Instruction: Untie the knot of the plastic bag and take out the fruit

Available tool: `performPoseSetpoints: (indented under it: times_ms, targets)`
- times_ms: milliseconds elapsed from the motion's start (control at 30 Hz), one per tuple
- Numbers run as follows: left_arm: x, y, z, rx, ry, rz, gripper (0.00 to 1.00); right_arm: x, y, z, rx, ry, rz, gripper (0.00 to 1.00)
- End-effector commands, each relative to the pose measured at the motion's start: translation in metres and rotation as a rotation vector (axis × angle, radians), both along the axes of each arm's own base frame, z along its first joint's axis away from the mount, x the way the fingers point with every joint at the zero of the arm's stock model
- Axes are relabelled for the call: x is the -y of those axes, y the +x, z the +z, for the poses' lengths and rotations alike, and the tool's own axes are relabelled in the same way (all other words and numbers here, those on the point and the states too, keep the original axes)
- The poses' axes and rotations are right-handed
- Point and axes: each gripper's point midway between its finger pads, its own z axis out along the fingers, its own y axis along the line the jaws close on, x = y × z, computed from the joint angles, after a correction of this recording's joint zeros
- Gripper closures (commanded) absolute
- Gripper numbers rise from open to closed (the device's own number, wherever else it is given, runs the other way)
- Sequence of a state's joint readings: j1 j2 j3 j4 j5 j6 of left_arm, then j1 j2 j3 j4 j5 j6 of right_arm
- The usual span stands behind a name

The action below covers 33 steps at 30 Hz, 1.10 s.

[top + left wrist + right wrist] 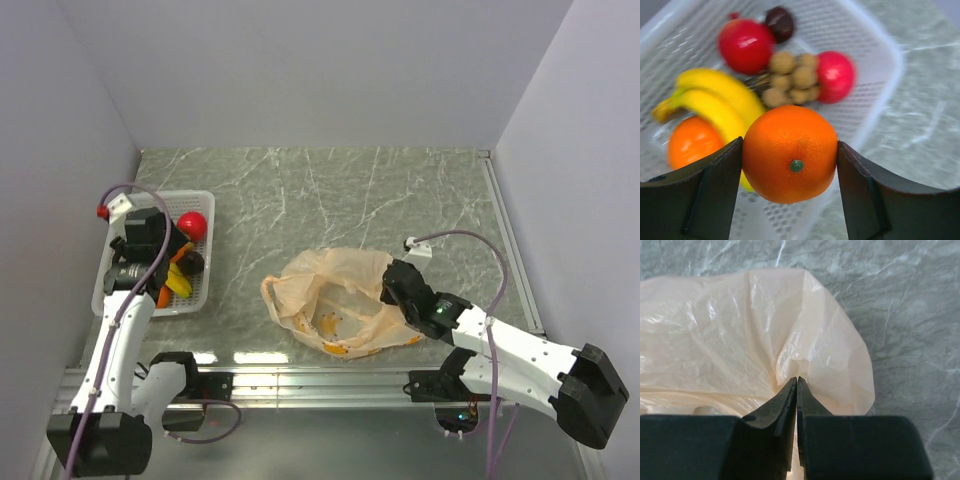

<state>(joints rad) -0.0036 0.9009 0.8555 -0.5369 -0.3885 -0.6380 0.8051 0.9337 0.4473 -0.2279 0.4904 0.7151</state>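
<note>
**Orange gripped over the basket, bag film pinched**

Top view: the left tool (pixel 172 265) hangs over a white slotted plastic basket (pixel 205 200) at the left of the grey marbled counter (pixel 330 190). A thin, crumpled peach-orange plastic bag (pixel 335 300) lies near the front middle, with the right tool (pixel 392 285) at its right edge.

Left wrist: the tool is spread wide, both fingers pressed against a round orange fruit (pixel 790 152) above yellow bananas (pixel 715 100), red round fruits (pixel 745 45) and a tan cluster (pixel 790 77).

Right wrist: the jaws meet tip to tip, nipping a fold of the bag.

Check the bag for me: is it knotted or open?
Open. From above the bag lies slack, one handle loop free at its left, no knot in sight.
</note>
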Motion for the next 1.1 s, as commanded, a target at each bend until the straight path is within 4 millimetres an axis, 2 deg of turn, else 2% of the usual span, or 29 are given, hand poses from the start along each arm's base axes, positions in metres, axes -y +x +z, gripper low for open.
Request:
performPoseSetpoints:
  times_ms: [0, 67, 100, 133, 267, 400, 467, 500, 567, 600, 633, 667, 733, 767, 833, 867, 967, 1067]
  targets:
    - [-0.017, -0.021, -0.008, -0.018, 0.026, 0.040, 0.37, 0.007, 0.011, 0.031, 0.069, -0.010, -0.050, 0.90]
    - [-0.020, -0.026, -0.012, -0.013, 0.035, 0.060, 0.20, 0.011, 0.014, 0.040, 0.085, -0.023, -0.066, 0.90]
    - [-0.020, -0.027, -0.008, 0.005, 0.037, 0.058, 0.08, 0.013, 0.016, 0.043, 0.087, -0.033, -0.073, 0.90]
    - [-0.020, -0.028, -0.009, 0.007, 0.042, 0.053, 0.02, 0.018, 0.018, 0.046, 0.096, -0.051, -0.092, 0.90]
    - [-0.015, -0.029, -0.007, 0.034, 0.041, 0.017, 0.01, 0.038, 0.033, 0.068, 0.120, -0.101, -0.174, 0.89]
    - [-0.010, -0.028, -0.005, 0.047, 0.038, -0.011, 0.01, 0.047, 0.042, 0.090, 0.157, -0.103, -0.194, 0.89]
    - [-0.007, -0.028, -0.004, 0.050, 0.040, -0.025, 0.01, 0.036, 0.047, 0.101, 0.187, -0.099, -0.125, 0.81]
    - [-0.004, -0.028, -0.002, 0.058, 0.041, -0.039, 0.01, 0.021, 0.046, 0.098, 0.172, -0.080, -0.037, 0.77]
    - [0.000, -0.028, 0.000, 0.066, 0.043, -0.059, 0.01, 0.003, 0.046, 0.100, 0.180, -0.083, 0.090, 0.59]
    - [0.003, -0.028, 0.003, 0.078, 0.042, -0.072, 0.01, -0.004, 0.046, 0.094, 0.161, -0.092, 0.130, 0.52]
    - [0.003, -0.028, 0.003, 0.081, 0.045, -0.077, 0.01, -0.011, 0.045, 0.090, 0.142, -0.094, 0.175, 0.39]
    - [0.004, -0.029, 0.003, 0.084, 0.043, -0.083, 0.01, -0.014, 0.046, 0.091, 0.131, -0.104, 0.189, 0.34]
    - [0.014, -0.028, 0.004, 0.090, 0.044, -0.125, 0.01, -0.010, 0.052, 0.076, 0.084, -0.174, 0.176, 0.23]
    - [0.015, -0.028, 0.006, 0.094, 0.045, -0.130, 0.01, -0.003, 0.055, 0.075, 0.060, -0.205, 0.144, 0.21]
    - [0.020, -0.028, 0.007, 0.102, 0.047, -0.148, 0.01, 0.006, 0.061, 0.057, -0.019, -0.242, 0.096, 0.18]
    - [0.021, -0.029, 0.009, 0.108, 0.049, -0.152, 0.01, 0.015, 0.065, 0.054, -0.052, -0.247, 0.063, 0.18]
    - [0.025, -0.029, 0.010, 0.118, 0.052, -0.168, 0.01, 0.023, 0.066, 0.031, -0.132, -0.221, 0.001, 0.18]
    - [0.028, -0.029, 0.013, 0.124, 0.057, -0.181, 0.01, 0.016, 0.063, 0.010, -0.199, -0.168, 0.008, 0.22]
